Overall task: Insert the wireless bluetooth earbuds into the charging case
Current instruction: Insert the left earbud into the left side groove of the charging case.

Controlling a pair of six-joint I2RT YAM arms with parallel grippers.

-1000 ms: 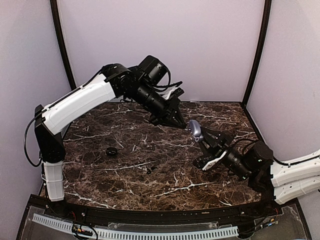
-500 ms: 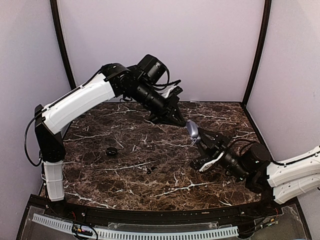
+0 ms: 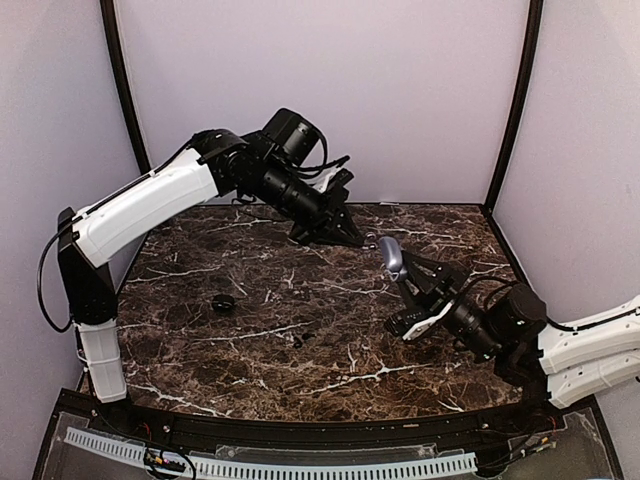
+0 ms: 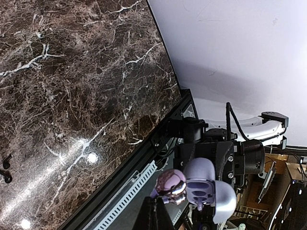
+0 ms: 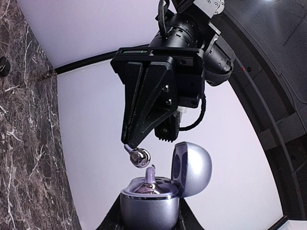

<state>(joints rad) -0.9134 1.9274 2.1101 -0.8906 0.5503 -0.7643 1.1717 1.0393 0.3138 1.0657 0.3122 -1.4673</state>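
Note:
My left gripper [image 3: 354, 238] is shut on the stem of a shiny pale purple earbud [image 5: 139, 156], which hangs just above and a little to one side of the charging case; the bud also shows in the left wrist view [image 4: 172, 184]. My right gripper [image 3: 402, 284] is shut on the pale purple charging case [image 5: 149, 205], holding it upright above the table with its lid [image 5: 193, 170] open. A second earbud [image 5: 151, 178] sits in the case with its stem pointing up. The case also shows in the top view [image 3: 393, 258] and the left wrist view [image 4: 207, 189].
A small black round object [image 3: 223, 302] lies on the dark marble table [image 3: 250, 260] at the left. A few tiny dark pieces [image 3: 303, 338] lie near the middle front. Pale walls close in the back and both sides.
My left gripper with the earbud has drawn slightly to the left. My right gripper shifted the case a little left, then back right. Both grips are unchanged.

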